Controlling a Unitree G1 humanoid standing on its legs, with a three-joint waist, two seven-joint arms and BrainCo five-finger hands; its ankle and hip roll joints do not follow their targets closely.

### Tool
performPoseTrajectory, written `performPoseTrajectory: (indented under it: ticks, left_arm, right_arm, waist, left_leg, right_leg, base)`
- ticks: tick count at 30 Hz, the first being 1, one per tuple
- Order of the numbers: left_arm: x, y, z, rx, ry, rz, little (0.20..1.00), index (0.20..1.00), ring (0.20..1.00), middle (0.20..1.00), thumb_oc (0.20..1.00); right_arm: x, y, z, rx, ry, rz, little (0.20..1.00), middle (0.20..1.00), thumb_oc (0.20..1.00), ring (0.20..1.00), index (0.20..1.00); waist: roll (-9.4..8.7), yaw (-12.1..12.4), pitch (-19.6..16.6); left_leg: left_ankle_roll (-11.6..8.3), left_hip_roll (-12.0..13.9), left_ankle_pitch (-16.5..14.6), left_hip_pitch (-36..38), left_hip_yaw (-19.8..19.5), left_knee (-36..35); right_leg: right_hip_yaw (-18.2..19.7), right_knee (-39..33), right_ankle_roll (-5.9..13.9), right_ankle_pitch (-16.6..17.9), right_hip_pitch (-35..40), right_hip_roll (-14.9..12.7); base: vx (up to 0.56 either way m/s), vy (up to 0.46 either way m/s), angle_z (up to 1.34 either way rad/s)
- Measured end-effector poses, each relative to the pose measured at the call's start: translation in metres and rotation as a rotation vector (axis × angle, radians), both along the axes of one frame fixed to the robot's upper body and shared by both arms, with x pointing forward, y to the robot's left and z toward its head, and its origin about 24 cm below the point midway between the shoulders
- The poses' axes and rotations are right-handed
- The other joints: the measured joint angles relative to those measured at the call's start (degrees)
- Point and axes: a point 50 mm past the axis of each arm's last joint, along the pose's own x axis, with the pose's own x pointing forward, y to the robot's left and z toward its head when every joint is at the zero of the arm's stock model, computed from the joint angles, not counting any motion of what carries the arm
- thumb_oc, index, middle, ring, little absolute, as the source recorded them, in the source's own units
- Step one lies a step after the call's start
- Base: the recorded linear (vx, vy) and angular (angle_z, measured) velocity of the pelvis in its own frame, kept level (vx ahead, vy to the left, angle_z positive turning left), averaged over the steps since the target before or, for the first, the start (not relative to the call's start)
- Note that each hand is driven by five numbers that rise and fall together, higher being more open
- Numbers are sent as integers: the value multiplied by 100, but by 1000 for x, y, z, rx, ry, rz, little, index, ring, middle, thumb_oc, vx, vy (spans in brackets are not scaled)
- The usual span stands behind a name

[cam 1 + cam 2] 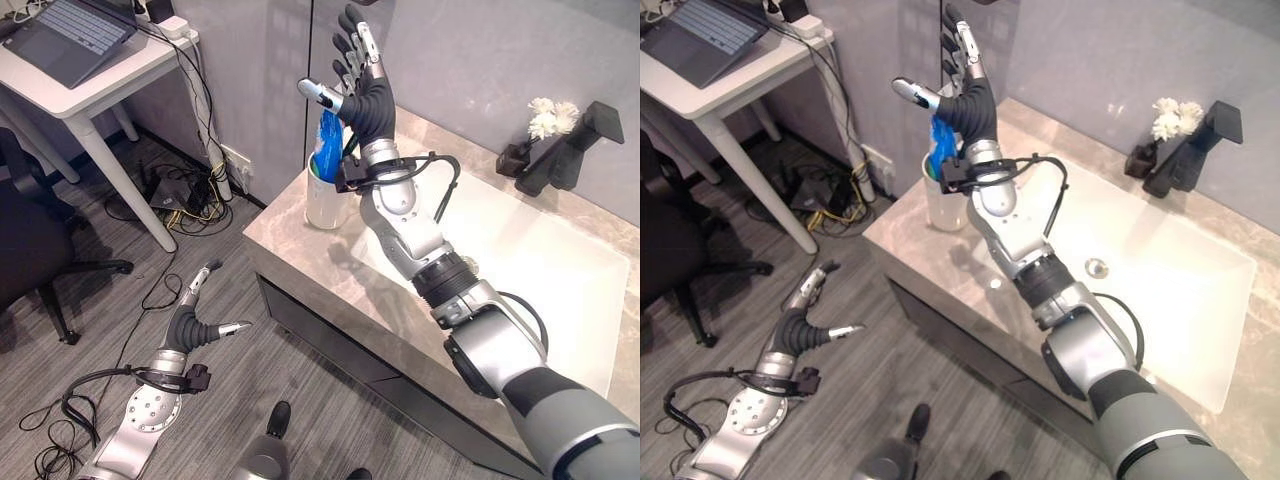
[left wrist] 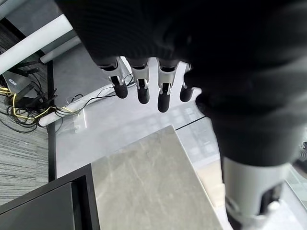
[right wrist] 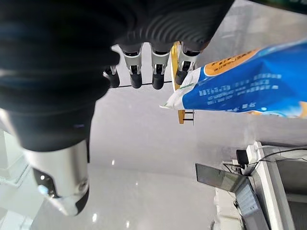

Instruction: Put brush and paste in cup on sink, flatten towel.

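A white cup stands on the left corner of the marble sink counter. A blue paste tube sticks up out of it. My right hand is raised right behind and above the tube, fingers straight and thumb spread, open and not curled round it. In the right wrist view the tube's crimped end lies by my fingertips, with the yellow edge of a wall shelf behind it. My left hand is held level with the counter top in front of the cabinet, open and holding nothing.
The white basin takes up the counter's right side, with a black faucet and a white tuft behind it. A white desk with a laptop, a dark chair and floor cables stand on the left.
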Motion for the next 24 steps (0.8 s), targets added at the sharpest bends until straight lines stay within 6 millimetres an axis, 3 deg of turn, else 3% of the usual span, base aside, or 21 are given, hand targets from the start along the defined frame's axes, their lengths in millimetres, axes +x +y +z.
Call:
performPoseTrajectory:
  ticks: [2, 7, 11, 13, 14, 15, 18, 22, 24]
  left_arm:
    - [1, 0, 1, 0, -7, -2, 1000, 1000, 1000, 1000, 1000]
    - [5, -3, 10, -25, -42, -12, 1000, 1000, 1000, 1000, 1000]
    - [5, -4, 32, -105, -123, -26, 1000, 1000, 1000, 1000, 1000]
    - [4, -5, 41, -127, -158, -39, 890, 890, 890, 890, 890]
    - [3, -4, 43, -140, -162, -41, 595, 595, 595, 595, 595]
    - [2, -4, 44, -140, -165, -42, 206, 206, 206, 206, 206]
    - [1, -4, 46, -134, -162, -63, 200, 200, 200, 200, 200]
    - [-8, 4, 45, -120, -152, -33, 200, 200, 200, 200, 200]
    - [-14, 14, 49, -61, -168, 7, 200, 200, 200, 200, 200]
  right_arm:
    - [-3, 2, 7, 8, -30, -17, 1000, 1000, 1000, 1000, 1000]
    - [-27, -9, 45, 1, -270, -119, 1000, 1000, 1000, 1000, 1000]
    - [-66, -54, 89, -127, -627, -308, 1000, 1000, 1000, 1000, 1000]
    - [-87, -87, 99, -148, -761, -444, 1000, 1000, 1000, 1000, 1000]
    - [-94, -104, 98, -153, -791, -515, 1000, 1000, 1000, 1000, 1000]
    - [-97, -120, 94, -166, -798, -582, 1000, 1000, 1000, 1000, 1000]
    - [-109, -166, 75, -230, -789, -805, 1000, 1000, 1000, 1000, 1000]
    - [-126, -231, 31, -323, -645, -1113, 1000, 1000, 1000, 1000, 1000]
    - [-143, -275, 0, -365, -506, -1309, 1000, 1000, 1000, 1000, 1000]
  waist:
    - [1, -6, 1]
    - [0, -31, 0]
    - [-19, -134, 2]
    - [-26, -247, 2]
    - [-23, -357, 4]
    - [-23, -438, 2]
    - [-2, -743, 14]
    - [92, -1145, 22]
    - [150, -1263, -7]
  left_leg:
    - [-1, 13, -1, 36, 50, 0]
    - [-2, 31, -1, 59, 63, 0]
    - [2, 0, 1, 87, 99, -1]
    - [25, 1, -15, 179, 241, 0]
    - [36, -4, -24, 243, 282, -1]
    - [40, -3, -27, 274, 355, -2]
    - [44, 10, -29, 298, 443, -2]
    - [88, 36, -66, 343, 598, -4]
    - [92, 35, -67, 261, 661, -4]
  right_leg:
    - [36, 0, -3, 6, 14, 3]
    - [46, 0, -8, 17, 31, 14]
    - [68, 0, 3, 52, 49, -16]
    - [238, 0, 2, 94, 51, -37]
    - [325, 0, 6, 109, 69, -54]
    - [383, 1, 3, 125, 79, -62]
    - [498, 1, 5, 174, 53, -61]
    - [673, 0, -2, 214, 0, -60]
    - [733, 1, -1, 236, -113, -68]
  base:
    - [-17, -13, -12]
    - [-6, 0, 1]
    - [-8, 13, -4]
    - [-15, 26, -32]
    - [-27, 26, -40]
    - [-22, 14, -34]
    - [-21, 14, -21]
    - [-30, -5, -21]
    - [-22, -16, -11]
